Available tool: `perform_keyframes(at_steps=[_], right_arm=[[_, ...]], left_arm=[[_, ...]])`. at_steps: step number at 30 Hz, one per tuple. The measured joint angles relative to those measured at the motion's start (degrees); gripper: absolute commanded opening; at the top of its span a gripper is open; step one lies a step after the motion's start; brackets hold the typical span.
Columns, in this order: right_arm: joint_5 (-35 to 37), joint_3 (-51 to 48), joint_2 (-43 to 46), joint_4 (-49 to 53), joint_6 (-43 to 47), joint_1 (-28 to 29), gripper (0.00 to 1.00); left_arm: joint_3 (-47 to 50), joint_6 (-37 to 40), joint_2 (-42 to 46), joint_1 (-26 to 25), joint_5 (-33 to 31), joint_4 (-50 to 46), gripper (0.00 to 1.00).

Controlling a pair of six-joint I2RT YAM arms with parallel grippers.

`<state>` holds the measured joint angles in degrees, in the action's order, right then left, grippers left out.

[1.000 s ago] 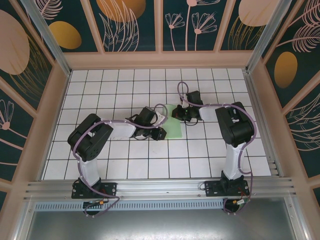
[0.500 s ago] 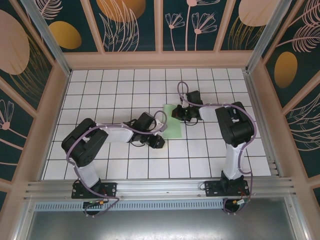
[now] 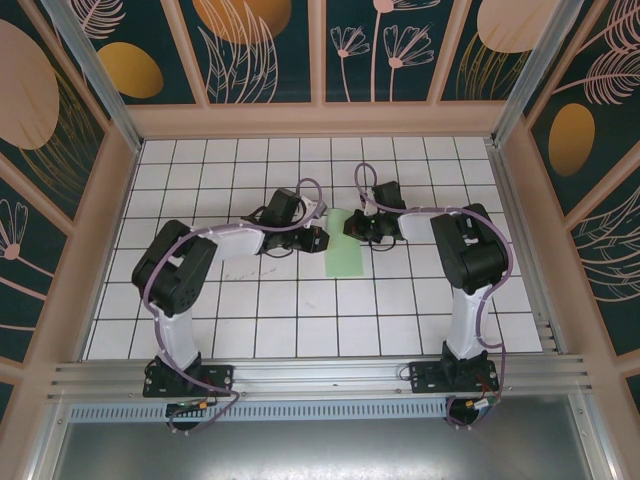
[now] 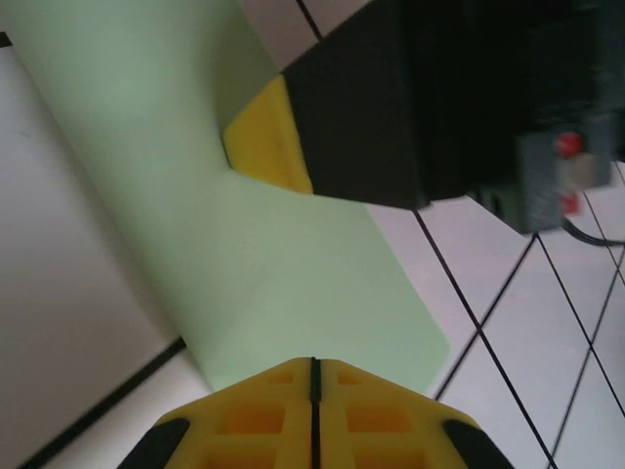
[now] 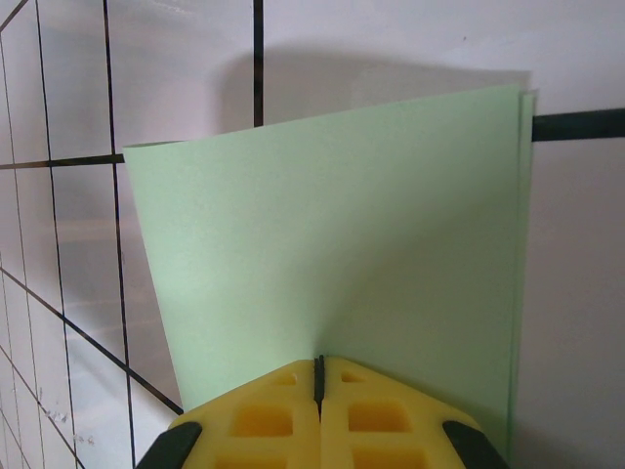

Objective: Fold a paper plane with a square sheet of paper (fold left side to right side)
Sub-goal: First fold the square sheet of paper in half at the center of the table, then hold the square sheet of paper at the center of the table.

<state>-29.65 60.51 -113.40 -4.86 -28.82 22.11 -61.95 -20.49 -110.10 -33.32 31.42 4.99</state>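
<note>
The white tiled table [image 3: 250, 320] with its dark grid lines carries both arms. The left arm [image 3: 175, 275] reaches from its base up and inward to the table's middle. The right arm [image 3: 470, 255] rises from its base and bends leftward to the same spot.

Between their tips lies the sheet [image 3: 345, 255], light green and folded into a narrow upright strip near the centre of the table. In the right wrist view the sheet [image 5: 342, 234] shows two layers along its right edge, and it casts a shadow on the tiles behind it. In the left wrist view the sheet [image 4: 244, 244] runs diagonally across the tiles, with a small bend in it where the right gripper's yellow pad [image 4: 269, 147] meets it.

The left gripper [image 3: 318, 238] sits at the strip's left edge and the right gripper [image 3: 356, 226] at its upper right edge.

Seen from its own wrist, the left gripper [image 4: 312, 376] has its yellow fingers closed to a hairline seam, with their tips over the sheet's near edge. The right gripper [image 5: 318, 371] is closed the same way, its tips against the sheet. Whether either one has paper pinched in that seam, I cannot tell.
</note>
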Motion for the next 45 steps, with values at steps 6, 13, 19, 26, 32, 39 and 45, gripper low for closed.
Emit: perform_keyframes(at_steps=[6,13,19,26,32,39,45], right_arm=[[0.0,-0.02,0.04,0.0,0.02,0.0,0.04],[0.13,-0.35,0.39,-0.11,0.02,0.02,0.04],[1.55,-2.29,2.95,0.74,0.24,0.0,0.09],[4.09,-4.37,12.26,2.56,1.16,0.02,0.09],[3.82,-10.84,18.51,2.36,-0.02,2.27,0.06],[2.99,-17.33,18.4,2.78,-2.95,7.28,0.06],[3.02,-19.39,18.36,2.78,-3.65,7.41,0.05]], left_arm=[[-4.15,-1.11,-5.44,-0.11,-0.42,0.17,0.1],[-5.25,-1.27,-8.44,-0.11,-0.68,0.81,0.1],[-4.87,-1.49,-8.76,-0.22,-1.16,1.62,0.09],[-3.72,-1.51,-8.39,-0.55,-1.95,3.41,0.09],[-3.67,-1.68,-8.33,-0.79,-2.51,3.48,0.09],[-3.67,-1.73,-8.17,-1.05,-3.28,3.39,0.09],[-3.67,-1.73,-8.13,-1.2,-3.67,3.37,0.09]])
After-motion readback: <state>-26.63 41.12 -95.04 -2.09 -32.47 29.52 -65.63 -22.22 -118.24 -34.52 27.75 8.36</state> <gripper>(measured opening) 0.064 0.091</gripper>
